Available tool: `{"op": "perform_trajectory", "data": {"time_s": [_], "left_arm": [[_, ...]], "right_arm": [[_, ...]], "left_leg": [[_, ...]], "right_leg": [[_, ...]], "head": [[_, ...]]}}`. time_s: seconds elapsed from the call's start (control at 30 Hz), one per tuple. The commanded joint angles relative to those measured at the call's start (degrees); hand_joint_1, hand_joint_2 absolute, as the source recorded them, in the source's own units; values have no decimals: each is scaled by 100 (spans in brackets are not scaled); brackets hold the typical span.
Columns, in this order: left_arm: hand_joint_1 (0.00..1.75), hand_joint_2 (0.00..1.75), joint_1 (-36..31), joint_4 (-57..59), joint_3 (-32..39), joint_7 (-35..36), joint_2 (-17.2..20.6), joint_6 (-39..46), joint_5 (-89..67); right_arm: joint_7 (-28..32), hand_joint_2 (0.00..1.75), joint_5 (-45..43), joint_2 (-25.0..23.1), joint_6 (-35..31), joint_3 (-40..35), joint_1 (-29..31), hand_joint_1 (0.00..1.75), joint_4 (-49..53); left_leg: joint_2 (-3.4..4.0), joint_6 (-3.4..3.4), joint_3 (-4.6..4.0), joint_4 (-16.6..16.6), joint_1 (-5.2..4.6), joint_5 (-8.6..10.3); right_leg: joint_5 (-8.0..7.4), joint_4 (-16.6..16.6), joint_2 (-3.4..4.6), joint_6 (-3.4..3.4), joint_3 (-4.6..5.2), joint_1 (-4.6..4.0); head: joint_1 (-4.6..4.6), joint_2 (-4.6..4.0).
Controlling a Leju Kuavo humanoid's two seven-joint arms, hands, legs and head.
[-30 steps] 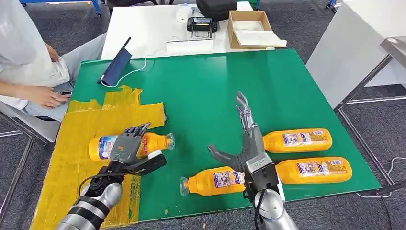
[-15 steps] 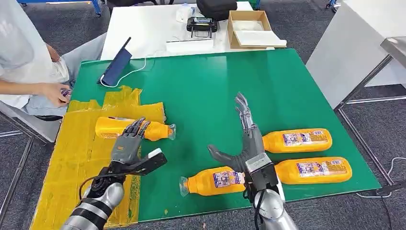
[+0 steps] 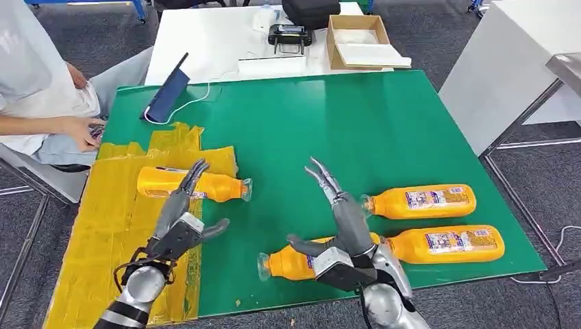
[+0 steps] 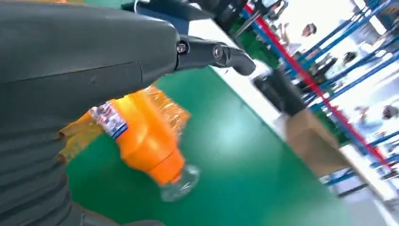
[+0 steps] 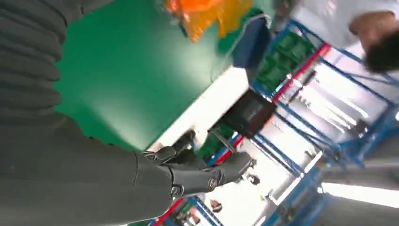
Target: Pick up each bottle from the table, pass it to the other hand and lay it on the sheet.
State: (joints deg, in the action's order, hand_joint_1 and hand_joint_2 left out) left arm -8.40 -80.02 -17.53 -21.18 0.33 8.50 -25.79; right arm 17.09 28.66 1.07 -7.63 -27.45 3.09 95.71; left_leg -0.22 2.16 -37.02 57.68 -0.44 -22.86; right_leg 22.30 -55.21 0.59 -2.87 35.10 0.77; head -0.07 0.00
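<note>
One orange bottle (image 3: 185, 184) (image 4: 141, 139) lies on the yellow sheet (image 3: 109, 226), its clear cap over the sheet's right edge. My left hand (image 3: 179, 223) hovers just in front of it, fingers spread, holding nothing. Three more orange bottles lie on the green table (image 3: 301, 123): a near one (image 3: 291, 260), one at mid right (image 3: 419, 201) and one at near right (image 3: 445, 244). My right hand (image 3: 339, 229) is open above the near bottle, fingers reaching up and left; the hand hides that bottle's middle.
A person sits at the left edge, hands (image 3: 75, 130) near the table corner. A dark blue folder (image 3: 166, 92) with a white cable lies at the table's far left. A white table behind carries a cardboard box (image 3: 360, 41) and a black device (image 3: 289, 34).
My left hand rose near the bottle, which lies on the sheet, with its fingers open. My right hand tilted left and lowered over the near bottle.
</note>
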Motion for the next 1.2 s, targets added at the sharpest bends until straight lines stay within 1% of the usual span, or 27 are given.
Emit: {"op": "perform_trajectory", "data": {"time_s": [0.03,0.07,0.13,0.17,0.2,0.23,0.27,0.3,0.33,0.37,0.4,0.43,0.5,0.63,0.67,0.7,0.73,0.77,0.8,0.83,0.87,0.93,0.97,1.03,1.13,1.17,1.2], "left_arm": [[0,175,148,-484,306,-157,-100,-118,324],[0,175,199,-591,372,-215,-118,-176,496],[0,175,360,-1070,627,-303,-169,-424,1126],[0,175,409,-1246,726,-278,-191,-499,1327],[0,175,441,-1395,820,-256,-189,-599,1540],[0,175,461,-1537,906,-264,-186,-665,1685],[0,175,457,-1596,949,-273,-176,-722,1777],[0,175,432,-1617,975,-280,-165,-731,1794],[0,175,401,-1622,990,-283,-163,-732,1795],[0,175,370,-1607,987,-305,-163,-760,1816],[0,175,370,-1607,987,-305,-163,-760,1816],[0,175,370,-1607,987,-305,-163,-760,1816],[0,175,366,-1596,976,-303,-177,-758,1812],[0,175,297,-1504,922,-328,-193,-759,1819],[0,175,286,-1495,912,-327,-202,-759,1816],[0,175,287,-1487,903,-327,-206,-757,1816],[0,175,292,-1481,893,-327,-205,-755,1816],[0,175,295,-1477,885,-325,-206,-753,1812],[0,175,295,-1463,874,-320,-207,-752,1806],[0,175,289,-1444,874,-310,-209,-752,1799],[0,175,285,-1429,876,-304,-209,-752,1796],[0,175,276,-1407,877,-296,-212,-750,1790],[0,175,276,-1407,877,-296,-212,-750,1790],[0,175,276,-1407,877,-296,-212,-750,1790],[0,175,276,-1407,877,-296,-212,-750,1790],[0,175,260,-1379,861,-255,-204,-729,1714],[0,175,265,-1369,847,-251,-222,-733,1708]], "right_arm": [[-94,175,256,450,137,-334,116,0,-294],[-149,175,408,516,182,-359,80,0,-278],[-363,175,1093,860,264,-499,3,0,-345],[-468,175,1380,1025,283,-551,0,0,-430],[-587,175,1662,1191,284,-593,-17,0,-521],[-612,175,1794,1368,302,-604,-29,0,-647],[-598,175,1822,1488,324,-612,-23,0,-737],[-597,175,1892,1630,394,-649,1,0,-819],[-629,175,1959,1737,430,-657,27,0,-907],[-669,175,2028,1796,466,-684,68,0,-1002],[-669,175,2028,1796,466,-684,68,0,-1002],[-669,175,2028,1796,466,-684,68,0,-1002],[-668,175,2027,1799,465,-674,87,0,-1007],[-988,175,2316,1867,582,-882,250,0,-1300],[-1058,175,2382,1857,562,-902,282,0,-1398],[-1141,175,2465,1846,536,-936,320,0,-1509],[-1217,175,2569,1864,528,-983,355,0,-1575],[-1264,175,2624,1877,532,-1017,380,0,-1626],[-1315,175,2676,1901,544,-1041,395,0,-1675],[-1367,175,2728,1912,552,-1068,397,0,-1695],[-1392,175,2750,1914,550,-1072,399,0,-1709],[-1404,175,2752,1908,550,-1072,399,0,-1723],[-1404,175,2752,1908,550,-1072,399,0,-1723],[-1404,175,2752,1908,550,-1072,399,0,-1723],[-1404,175,2752,1908,550,-1072,399,0,-1723],[-1469,175,2773,1890,555,-1061,397,0,-1723],[-1510,175,2779,1870,555,-1051,399,0,-1746]], "left_leg": [[7,-17,35,3,6,-17],[7,-12,19,1,6,-9],[7,-18,38,4,6,-18],[6,-13,24,3,9,-13],[8,-15,34,5,10,-19],[7,-17,40,9,10,-25],[2,-10,23,-1,7,-11],[2,-12,33,1,7,-16],[0,-9,18,0,7,-9],[-2,-12,32,2,7,-15],[-1,-8,20,-1,3,-8],[1,-12,29,1,5,-13],[1,-7,9,-2,0,-4],[7,-20,40,2,2,-19],[8,-13,23,-2,2,-9],[8,-18,35,1,4,-15],[2,-11,20,-3,1,-7],[4,-16,34,-2,2,-13],[5,-10,19,-1,4,-7],[8,-15,33,0,4,-14],[9,-16,41,0,4,-17],[4,-9,20,-2,2,-7],[2,-13,29,1,4,-12],[3,-10,18,-2,1,-7],[4,-16,33,0,1,-14],[3,-14,26,1,2,-12],[3,-19,39,2,2,-17]], "right_leg": [[13,-1,1,14,-34,-7],[5,2,1,9,-18,-7],[14,-2,-2,13,-36,-7],[8,3,-1,10,-26,-9],[13,3,-1,11,-35,-11],[18,1,-3,12,-42,-11],[7,8,-5,7,-26,-8],[12,6,-6,9,-35,-8],[5,8,-5,6,-22,-7],[12,6,-8,9,-37,-7],[5,7,-5,6,-24,-4],[8,6,-4,9,-33,-6],[0,6,-2,5,-13,-2],[13,0,-1,14,-40,-5],[2,6,2,8,-24,-5],[8,3,0,12,-35,-7],[2,6,-4,6,-21,-3],[7,4,-4,10,-34,-5],[1,6,0,5,-19,-6],[7,4,0,9,-33,-6],[10,5,0,10,-41,-6],[3,5,-2,4,-20,-3],[8,3,-6,7,-30,-5],[3,5,-2,6,-19,-2],[10,1,-4,10,-32,-2],[7,2,-3,9,-27,-4],[13,-1,-6,13,-38,-4]], "head": [[0,0],[2,0],[2,0],[0,0],[0,0],[0,0],[2,0],[0,0],[2,0],[2,0],[2,0],[2,0],[2,0],[0,0],[2,0],[0,0],[-2,0],[2,0],[0,0],[0,0],[0,0],[0,0],[2,0],[2,0],[0,0],[2,0],[0,0]]}}
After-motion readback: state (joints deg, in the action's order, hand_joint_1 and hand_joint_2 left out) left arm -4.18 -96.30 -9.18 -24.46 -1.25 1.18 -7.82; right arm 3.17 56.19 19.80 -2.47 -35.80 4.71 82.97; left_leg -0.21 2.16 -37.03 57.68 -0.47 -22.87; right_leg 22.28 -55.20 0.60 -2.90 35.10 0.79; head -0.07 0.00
